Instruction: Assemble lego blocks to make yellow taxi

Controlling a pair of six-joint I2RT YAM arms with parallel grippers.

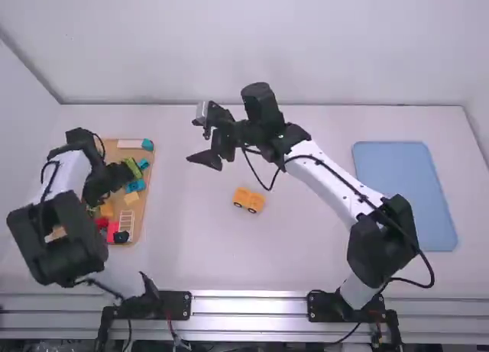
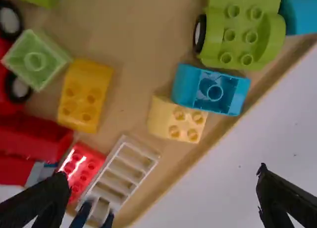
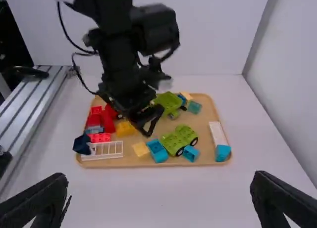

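A yellow car body with black wheels (image 1: 249,201) stands alone on the table's middle. My left gripper (image 1: 116,181) is above the block tray; its fingers are wide apart in its wrist view (image 2: 161,201), with nothing between them. Below it lie a yellow block (image 2: 85,96) and a pale yellow block (image 2: 179,120), which touches a blue block (image 2: 210,89). My right gripper (image 1: 197,136) hangs over the table beyond the car, pointing at the tray; its wrist view shows it open (image 3: 158,198) and holding nothing.
The wooden tray (image 3: 203,161) holds a green vehicle (image 3: 179,139), red blocks (image 3: 101,120), a white ladder-like piece (image 3: 105,150) and several other pieces. A blue mat (image 1: 405,192) lies at the table's right side. The left arm covers part of the tray.
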